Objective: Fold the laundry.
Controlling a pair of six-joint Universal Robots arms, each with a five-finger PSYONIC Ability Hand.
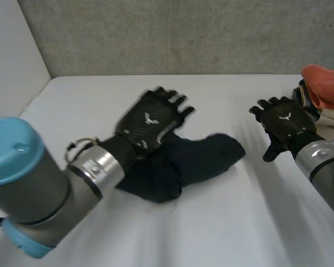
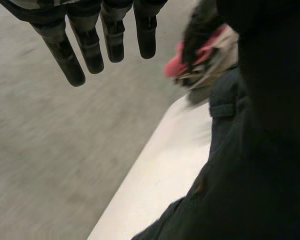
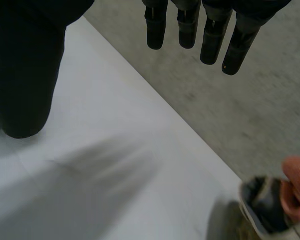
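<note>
A garment [image 1: 200, 158] lies central on the table [image 1: 239, 222], a clothes pile [image 1: 325, 92] right.

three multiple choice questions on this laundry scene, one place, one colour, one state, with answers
1. Where does the dark garment lie? A on the table, by the left hand. B on the floor. C in a basket.
2. What colour is the top cloth of the laundry pile? A green. B orange-pink. C white.
3. How are the right hand's fingers? A straight, holding nothing. B curled round the garment. C pinching the top cloth.
Answers: 1 A, it lies mid-table by that hand; 2 B, orange-pink tops the pile; 3 A, the right wrist view shows straight, free fingers.
</note>
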